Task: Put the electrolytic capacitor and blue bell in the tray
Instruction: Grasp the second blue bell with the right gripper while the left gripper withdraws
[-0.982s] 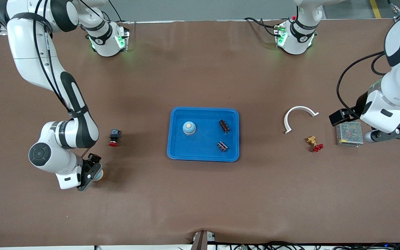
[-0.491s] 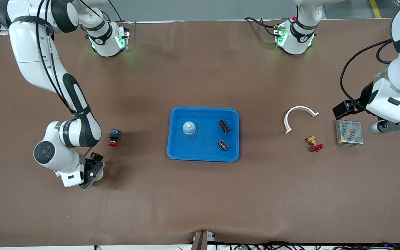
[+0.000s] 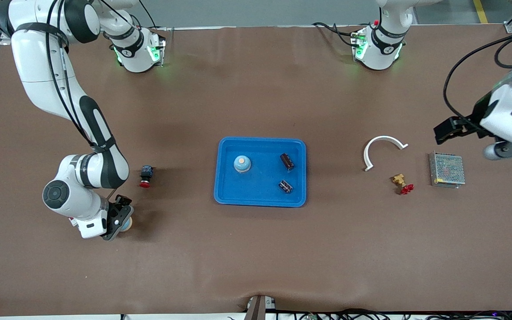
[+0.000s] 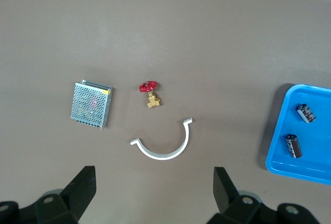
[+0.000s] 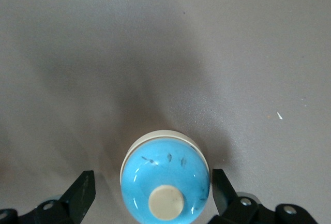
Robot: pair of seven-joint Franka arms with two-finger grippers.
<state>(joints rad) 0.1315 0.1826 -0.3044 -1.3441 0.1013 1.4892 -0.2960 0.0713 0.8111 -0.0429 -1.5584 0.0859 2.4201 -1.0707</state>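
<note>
A blue bell (image 5: 165,175) is sitting on the table at lower left of the front view, between the spread fingers of the right gripper (image 3: 120,221), which is lining up a grasp; closing comes next. The left gripper (image 4: 155,193) is hanging open at right, moving up and away. The tray (image 3: 260,199) at centre is already holding another bell (image 3: 242,163) and two capacitors (image 3: 287,161); nothing is blocking the route there.

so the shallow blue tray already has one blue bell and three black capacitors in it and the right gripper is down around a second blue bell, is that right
Not quite. The front view shows the shallow bright-blue plastic tray holding one round blue bell and two black cylindrical capacitors, not three. The right gripper does sit open around a second blue bell.
</note>
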